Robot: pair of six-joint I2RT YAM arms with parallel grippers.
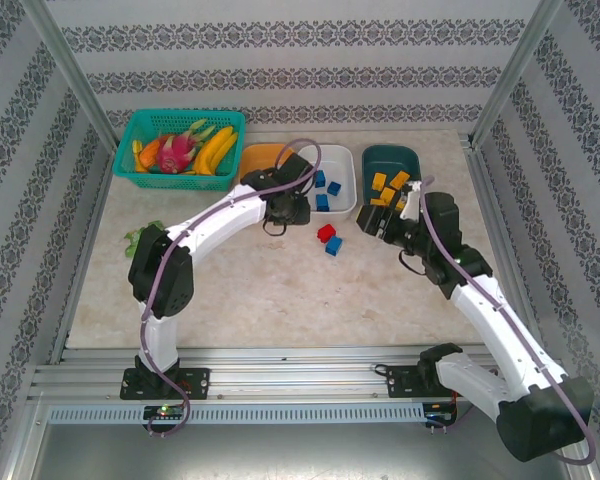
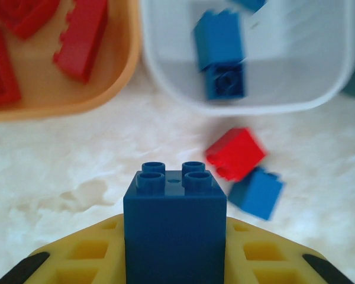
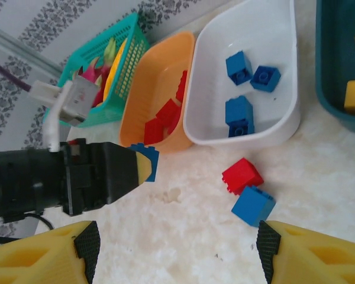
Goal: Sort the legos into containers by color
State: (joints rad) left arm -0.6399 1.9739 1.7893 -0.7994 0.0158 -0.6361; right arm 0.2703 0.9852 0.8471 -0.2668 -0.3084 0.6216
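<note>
left pincer (image 2: 174, 269) clamped on blue lego (image 2: 174, 231), right pincer (image 3: 177, 254) wide open
open desk (image 1: 280, 300) toward near edge; teal bin (image 3: 334, 65) cropped

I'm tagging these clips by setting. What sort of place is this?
Probably a robot test cell in a lab, not a home: an aluminium frame boxes in the table, printed wallpaper panels stand in for walls, and two arms are bolted to a rail at the near edge.
</note>
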